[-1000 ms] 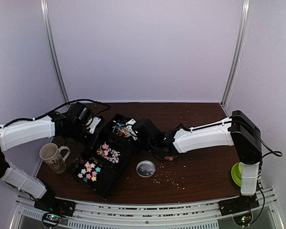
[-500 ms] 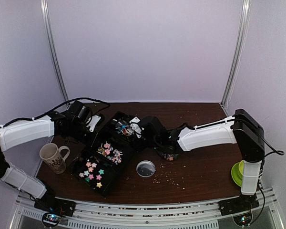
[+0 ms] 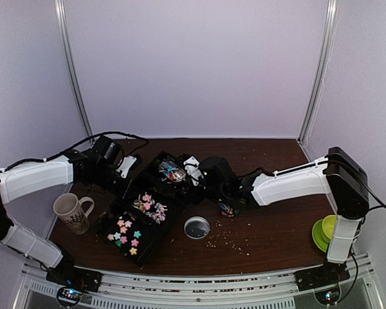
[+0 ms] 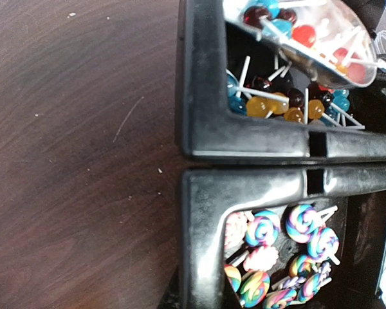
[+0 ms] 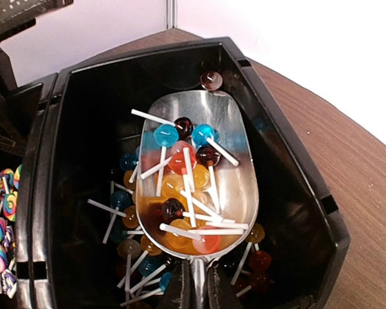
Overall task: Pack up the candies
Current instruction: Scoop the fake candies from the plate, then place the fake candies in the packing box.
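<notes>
Dark brown wood is filling the lower middle of my top view, the table [image 3: 276, 244] carrying everything else. On its left half a black three-compartment tray [image 4: 202, 96] is lying at a slant. I am seeing the left gripper [image 3: 125, 168] sitting at the tray's far left rim with its fingers drawn almost together; whether they are pinching the rim I cannot tell. A pale mug [image 3: 71, 212] is standing just left of the tray, and a green dish [image 3: 321, 233] is sitting by the right arm's base. The right gripper [image 5: 200, 288] is clamping the handle of a metal scoop [image 5: 194, 108], fingers closed tight on it, and holding the scoop's bowl over the tray's far compartment. A small round dish [image 3: 197, 227] is lying near the tray's right side. The candies [image 3: 148, 207] are lying sorted by kind. Ball lollipops [image 5: 180, 158] are heaping in the scoop and littering the far compartment beneath it, swirl lollipops [image 4: 264, 230] are filling the middle one, and star sweets [image 3: 124, 232] are lying in the nearest. Pale crumbs [image 3: 230, 239] are dotting the wood right of the round dish.
</notes>
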Robot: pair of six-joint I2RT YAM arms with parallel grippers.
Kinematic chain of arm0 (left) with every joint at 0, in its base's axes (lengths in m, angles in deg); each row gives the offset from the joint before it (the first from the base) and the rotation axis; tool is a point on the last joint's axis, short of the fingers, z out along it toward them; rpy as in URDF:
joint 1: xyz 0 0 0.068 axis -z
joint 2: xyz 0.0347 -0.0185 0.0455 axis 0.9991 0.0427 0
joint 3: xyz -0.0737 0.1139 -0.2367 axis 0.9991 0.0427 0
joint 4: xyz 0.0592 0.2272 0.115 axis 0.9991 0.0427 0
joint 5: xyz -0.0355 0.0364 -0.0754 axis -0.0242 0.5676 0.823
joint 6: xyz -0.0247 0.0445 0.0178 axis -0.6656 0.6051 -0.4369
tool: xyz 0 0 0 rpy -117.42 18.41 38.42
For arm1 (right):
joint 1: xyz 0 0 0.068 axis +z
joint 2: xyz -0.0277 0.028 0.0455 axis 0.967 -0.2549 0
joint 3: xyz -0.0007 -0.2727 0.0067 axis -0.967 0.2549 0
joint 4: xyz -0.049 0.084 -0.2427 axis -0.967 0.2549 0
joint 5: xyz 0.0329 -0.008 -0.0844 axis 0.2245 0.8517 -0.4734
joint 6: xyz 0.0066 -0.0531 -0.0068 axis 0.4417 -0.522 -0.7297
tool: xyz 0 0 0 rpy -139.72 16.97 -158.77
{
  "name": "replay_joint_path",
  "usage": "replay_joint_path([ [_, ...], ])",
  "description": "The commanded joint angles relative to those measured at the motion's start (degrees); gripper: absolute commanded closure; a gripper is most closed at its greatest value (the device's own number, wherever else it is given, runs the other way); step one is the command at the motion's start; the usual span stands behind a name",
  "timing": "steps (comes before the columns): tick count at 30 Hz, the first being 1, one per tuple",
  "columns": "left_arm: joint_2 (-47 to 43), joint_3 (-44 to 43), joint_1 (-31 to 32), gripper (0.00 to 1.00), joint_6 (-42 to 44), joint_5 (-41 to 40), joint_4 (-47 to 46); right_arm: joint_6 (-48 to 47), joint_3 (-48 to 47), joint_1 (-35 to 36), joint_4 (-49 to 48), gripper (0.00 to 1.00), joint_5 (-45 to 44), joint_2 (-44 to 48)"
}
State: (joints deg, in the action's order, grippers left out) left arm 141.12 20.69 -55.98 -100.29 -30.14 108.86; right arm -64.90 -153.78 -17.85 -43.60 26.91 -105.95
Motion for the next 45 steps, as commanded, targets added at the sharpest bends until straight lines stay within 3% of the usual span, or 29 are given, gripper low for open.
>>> replay_joint_path([
  [1, -1.3, -4.5, -1.4, 1.0, -2.7, 9.9, -7.3, -0.2, 3.0, -3.2, -0.4, 1.0, -5.1, 0.9],
  [29, 1.3, -5.5, -2.3, 1.0, -2.8, 9.7, -5.6, -3.6, 13.7, -3.3, -12.1, 1.0, -3.0, 8.9],
  [39, 2.2, -5.9, -3.1, 1.0, -3.2, 8.5, -4.3, -5.0, 15.5, -3.5, -8.6, 1.0, -6.0, 15.8],
  [45, 2.6, -6.2, -3.3, 1.0, -3.3, 7.0, -3.1, -5.6, 15.9, -4.3, -1.4, 1.0, -8.7, 20.3],
])
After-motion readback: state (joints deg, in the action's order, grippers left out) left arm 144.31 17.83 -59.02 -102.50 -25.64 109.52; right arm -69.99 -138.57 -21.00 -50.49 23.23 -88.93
